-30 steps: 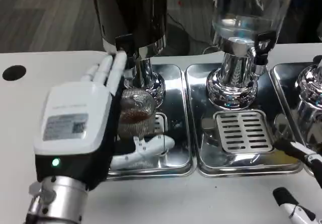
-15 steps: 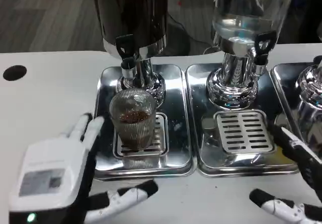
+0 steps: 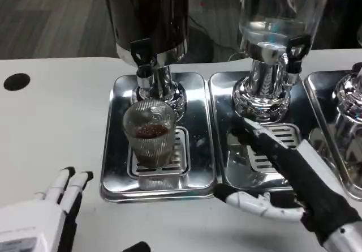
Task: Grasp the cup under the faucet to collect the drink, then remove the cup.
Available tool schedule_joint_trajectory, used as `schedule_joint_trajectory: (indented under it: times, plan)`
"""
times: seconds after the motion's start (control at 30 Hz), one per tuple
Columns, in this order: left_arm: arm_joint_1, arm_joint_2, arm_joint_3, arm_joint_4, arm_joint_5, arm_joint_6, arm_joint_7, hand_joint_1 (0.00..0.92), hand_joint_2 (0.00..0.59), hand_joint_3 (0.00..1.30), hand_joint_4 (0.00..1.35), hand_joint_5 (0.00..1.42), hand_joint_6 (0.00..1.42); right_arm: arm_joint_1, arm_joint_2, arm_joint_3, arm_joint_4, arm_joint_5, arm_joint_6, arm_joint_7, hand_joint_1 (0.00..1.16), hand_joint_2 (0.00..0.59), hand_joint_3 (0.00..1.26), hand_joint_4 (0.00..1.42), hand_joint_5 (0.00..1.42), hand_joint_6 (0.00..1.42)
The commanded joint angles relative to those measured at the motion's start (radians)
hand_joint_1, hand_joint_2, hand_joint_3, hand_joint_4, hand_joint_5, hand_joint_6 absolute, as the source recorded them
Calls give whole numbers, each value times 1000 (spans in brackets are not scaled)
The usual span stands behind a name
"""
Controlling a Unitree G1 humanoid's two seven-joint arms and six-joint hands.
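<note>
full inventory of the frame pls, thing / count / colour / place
cup: 1, clear ribbed glass, dark drink inside, upright on the left tray's grate under the faucet
faucets: 3, black and chrome, one on each dispenser
dispensers: 3, dark left, clear middle, chrome part at right edge
drip trays: 3, steel, side by side
table: 1, white, black hole at left edge
left hand: white and black, bottom left, holding nothing
right hand: over the middle tray, fingers spread
</note>
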Motion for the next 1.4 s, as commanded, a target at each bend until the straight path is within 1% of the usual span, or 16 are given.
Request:
schedule_joint_trajectory:
  times: [0.03, 0.1, 0.17, 0.33, 0.5, 0.63, 0.8, 1.0, 1.2, 1.4]
  plan:
    - [65, 10, 28, 13, -33, -49, 63, 0, 64, 173, 86, 168, 419, -93, 41, 65, -14, -55, 84, -11, 687, 110, 93, 61, 76, 64]
    - [87, 12, 35, 22, -44, -69, 82, 0, 65, 176, 97, 177, 428, -118, 54, 84, -12, -75, 109, -15, 688, 110, 66, 40, 66, 51]
    - [105, 11, 41, 31, -52, -86, 98, 0, 66, 176, 97, 178, 429, -164, 83, 116, 1, -101, 146, -22, 698, 108, 40, 24, 49, 47]
    - [139, 14, 55, 48, -68, -123, 128, 0, 78, 184, 100, 181, 433, -244, 128, 171, 30, -152, 218, -34, 709, 106, 25, 0, 40, 31]
    - [173, 19, 68, 53, -80, -156, 154, 0, 81, 189, 104, 183, 438, -304, 158, 202, 71, -178, 261, -49, 710, 106, 19, 0, 37, 27]
    - [192, 17, 79, 57, -82, -177, 166, 0, 82, 193, 109, 183, 439, -343, 181, 220, 117, -190, 281, -67, 713, 103, 17, 0, 37, 26]
    - [213, 15, 99, 59, -92, -196, 177, 0, 84, 207, 112, 184, 441, -390, 211, 237, 198, -199, 281, -99, 718, 94, 16, 9, 37, 26]
    - [247, 10, 125, 54, -103, -217, 186, 0, 85, 226, 121, 192, 442, -444, 237, 246, 296, -191, 261, -124, 729, 82, 25, 22, 40, 44]
    - [275, 7, 150, 52, -117, -231, 185, 0, 86, 246, 132, 197, 443, -487, 260, 249, 362, -182, 247, -147, 730, 82, 26, 26, 45, 46]
    - [307, 0, 175, 58, -130, -251, 196, 0, 98, 259, 145, 207, 454, -519, 273, 247, 416, -173, 230, -162, 731, 81, 26, 32, 47, 46]
